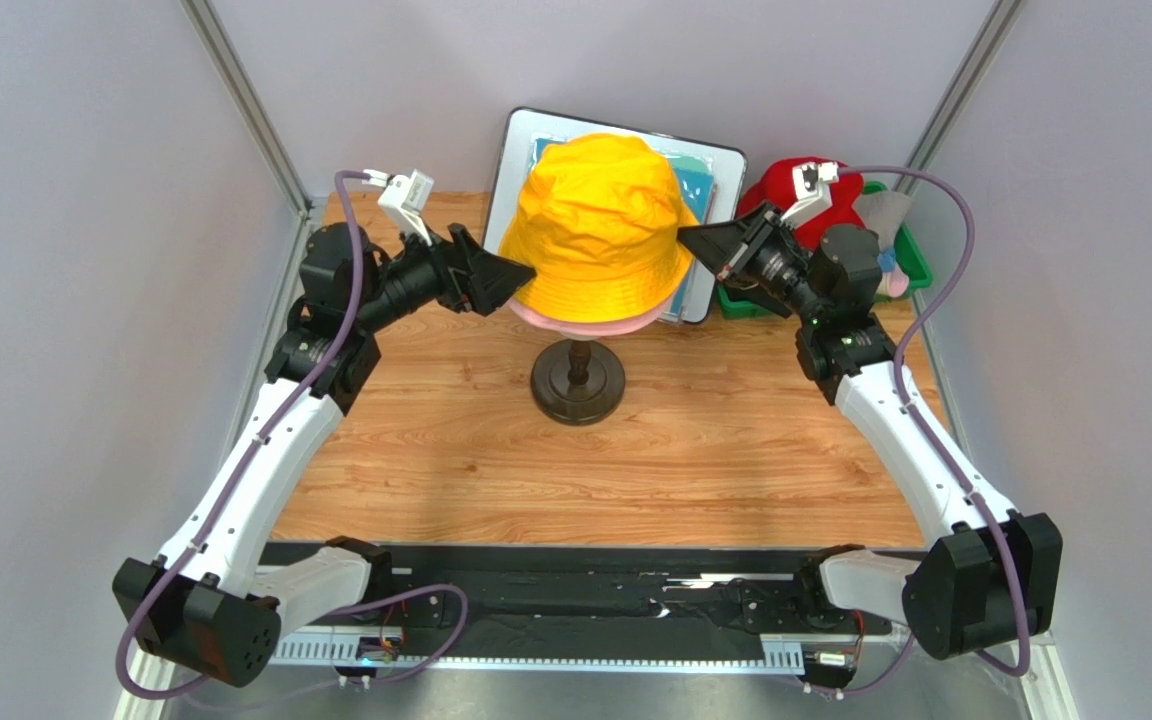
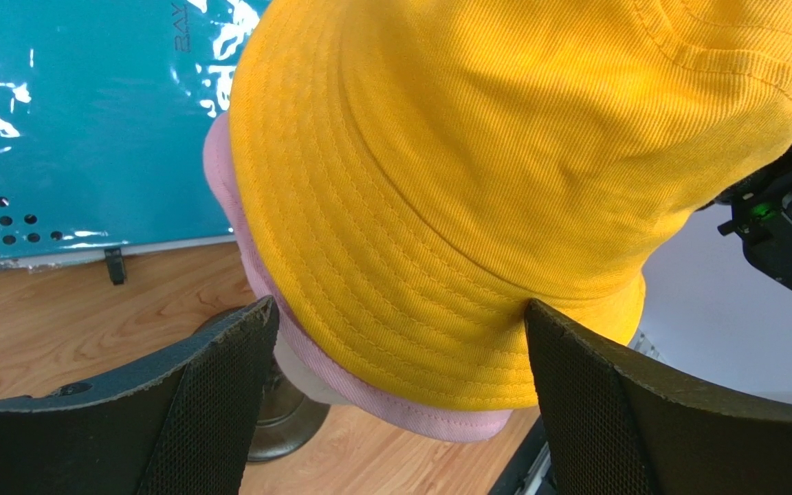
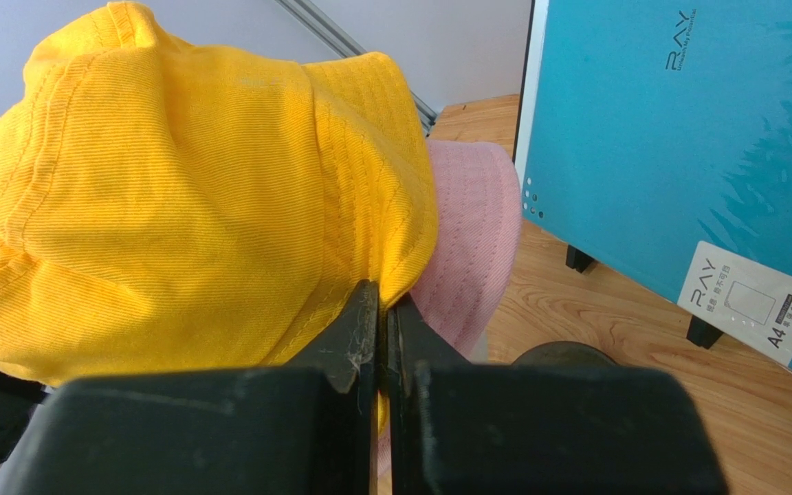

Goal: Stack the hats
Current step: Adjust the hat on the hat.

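Observation:
An orange-yellow hat [image 1: 600, 225] sits over a pink hat [image 1: 582, 320] on the mannequin head, whose dark round base [image 1: 578, 381] stands mid-table. My left gripper [image 1: 519, 281] is open at the hats' left brim; in the left wrist view its jaws stand wide apart below the yellow hat [image 2: 452, 186] and the pink brim [image 2: 410, 413]. My right gripper [image 1: 692, 245] is shut on the yellow hat's right brim; in the right wrist view [image 3: 382, 299] yellow cloth [image 3: 183, 206] is pinched between the jaws, the pink hat [image 3: 472, 248] behind. A red hat [image 1: 781, 183] lies at the back right.
A flat teal sheet in a white frame [image 1: 695, 188] leans behind the head. A green bin [image 1: 913, 255] at the back right holds the red hat and other cloth. Grey walls and metal posts enclose the wooden table [image 1: 582, 480].

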Available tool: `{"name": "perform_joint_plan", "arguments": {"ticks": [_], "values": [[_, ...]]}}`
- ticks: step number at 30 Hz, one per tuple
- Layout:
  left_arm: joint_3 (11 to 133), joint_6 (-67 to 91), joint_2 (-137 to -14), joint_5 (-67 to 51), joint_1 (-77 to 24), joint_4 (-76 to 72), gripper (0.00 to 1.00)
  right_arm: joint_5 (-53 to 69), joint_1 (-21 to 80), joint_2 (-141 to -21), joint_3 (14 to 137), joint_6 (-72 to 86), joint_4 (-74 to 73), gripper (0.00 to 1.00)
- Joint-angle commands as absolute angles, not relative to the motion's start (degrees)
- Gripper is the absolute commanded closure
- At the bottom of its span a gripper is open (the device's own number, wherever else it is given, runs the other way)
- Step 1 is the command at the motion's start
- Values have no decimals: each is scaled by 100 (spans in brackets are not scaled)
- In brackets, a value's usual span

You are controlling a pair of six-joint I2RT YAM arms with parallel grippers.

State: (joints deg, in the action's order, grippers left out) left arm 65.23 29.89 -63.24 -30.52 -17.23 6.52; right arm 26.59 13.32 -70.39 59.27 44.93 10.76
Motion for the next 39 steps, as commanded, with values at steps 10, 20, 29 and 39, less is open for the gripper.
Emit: {"name": "perform_joint_plan", "arguments": {"ticks": [10,20,29,39], "values": [[6451,2813,-6275,-2742,-1758,1028,8,2057,1696,-7049,5283,3832,-448,100],[6521,2742,-6214,-2558,-1758,1230,7,1819,1723,-6917,5097,3700,-624,100],[6697,2611,-6056,-2558,-1758,1318,4,1741,1705,-6532,5755,3358,-1325,61],[7224,2102,-5617,-1443,-1740,2161,1,1300,441,-5581,6539,2839,-2496,18]]}}
